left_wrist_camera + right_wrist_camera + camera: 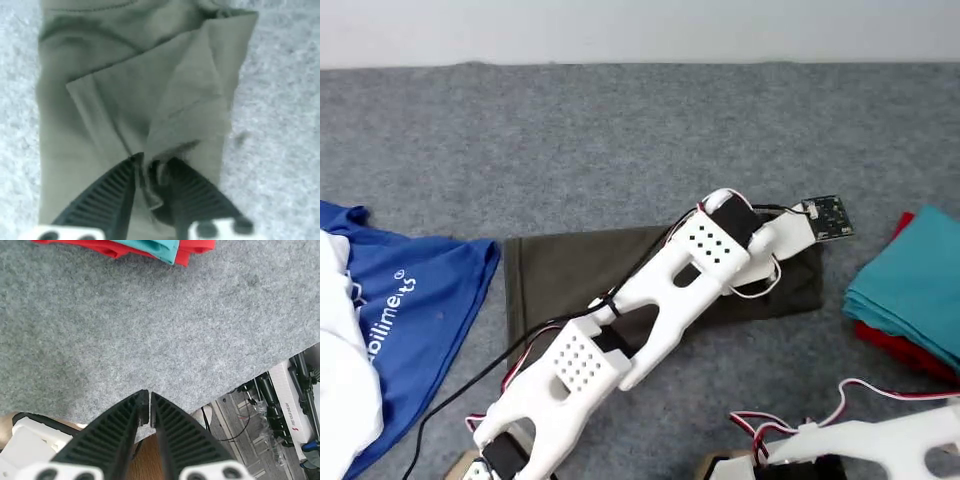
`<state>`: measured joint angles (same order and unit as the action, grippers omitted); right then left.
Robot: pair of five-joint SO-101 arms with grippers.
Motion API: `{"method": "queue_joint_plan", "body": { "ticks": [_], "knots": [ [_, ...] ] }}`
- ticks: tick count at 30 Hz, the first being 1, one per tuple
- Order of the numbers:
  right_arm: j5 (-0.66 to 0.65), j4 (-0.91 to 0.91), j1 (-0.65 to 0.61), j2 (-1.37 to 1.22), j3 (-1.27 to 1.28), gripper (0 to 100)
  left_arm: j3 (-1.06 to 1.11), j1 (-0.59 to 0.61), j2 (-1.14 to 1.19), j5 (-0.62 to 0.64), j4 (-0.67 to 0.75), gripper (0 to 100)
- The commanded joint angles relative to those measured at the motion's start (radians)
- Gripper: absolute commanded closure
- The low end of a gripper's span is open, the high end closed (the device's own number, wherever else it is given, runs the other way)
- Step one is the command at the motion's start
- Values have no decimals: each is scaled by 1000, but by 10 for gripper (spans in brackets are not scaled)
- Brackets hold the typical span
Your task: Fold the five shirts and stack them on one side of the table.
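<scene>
My speckled grey table [620, 140]
Plain olive shirt [560, 270], blue shirt [430, 310] with white print, teal shirt [910, 280], red shirt [892, 346], white shirt [340, 385].

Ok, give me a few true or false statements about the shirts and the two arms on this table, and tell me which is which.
1. The left arm's jaws pinch a fold of the olive green fabric shirt. True.
2. The folded teal fabric shirt lies underneath the red fabric shirt. False: the teal one lies on top of the red one.
3. The right arm's jaws grip the red shirt. False: they are shut on nothing, above the grey carpeted table.
4. The blue fabric shirt with white print lies next to a white fabric shirt, on the far side of the olive shirt from the teal and red pile. True.
</scene>
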<state>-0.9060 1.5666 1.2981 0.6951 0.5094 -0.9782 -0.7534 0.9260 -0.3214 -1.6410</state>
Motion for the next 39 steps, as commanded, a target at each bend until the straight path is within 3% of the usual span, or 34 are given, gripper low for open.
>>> {"method": "queue_joint_plan", "body": {
  "ticks": [1,13,20,25,31,39],
  "knots": [
    [3,-1,5,22,-5,989,-47,29,-2,-11,25,833],
    [-35,8,12,22,-5,989,-48,130,51,-14,25,825],
    [-37,5,12,22,-5,989,-226,115,17,-8,-110,826],
    [-37,4,8,22,-5,989,-254,143,-49,-3,-117,827],
    [-37,-1,5,22,-5,989,-77,282,-184,89,-117,833],
    [-38,-2,-13,22,-5,989,463,531,-557,150,-117,854]
  ]
}}
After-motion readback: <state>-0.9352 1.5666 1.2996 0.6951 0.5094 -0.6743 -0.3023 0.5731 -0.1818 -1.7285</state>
